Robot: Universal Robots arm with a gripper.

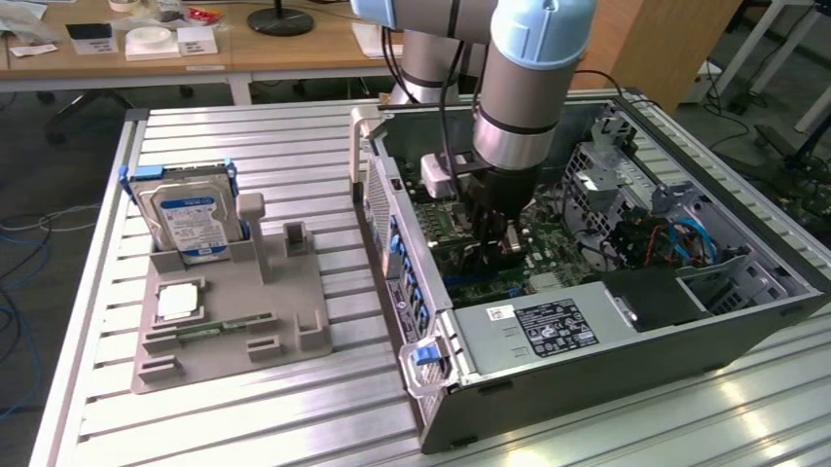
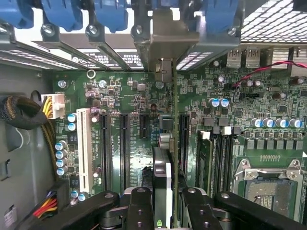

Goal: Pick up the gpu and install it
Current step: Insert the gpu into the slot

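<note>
Gripper [image 2: 163,211] clamping thin dark circuit-board gpu [image 2: 163,182] edge-on, hovering above green motherboard [image 2: 120,96] slots at frame centre inside open grey computer case [image 1: 727,336]; keeping card upright, bracket lining up with rear opening matters.

The gripper [image 1: 497,255] stands inside the open computer case [image 1: 727,331] over the motherboard [image 2: 124,96], holding the gpu [image 2: 163,191] edge-on between its fingers [image 2: 139,211], with expansion slots [image 2: 123,148] flanking the card on both sides
</note>
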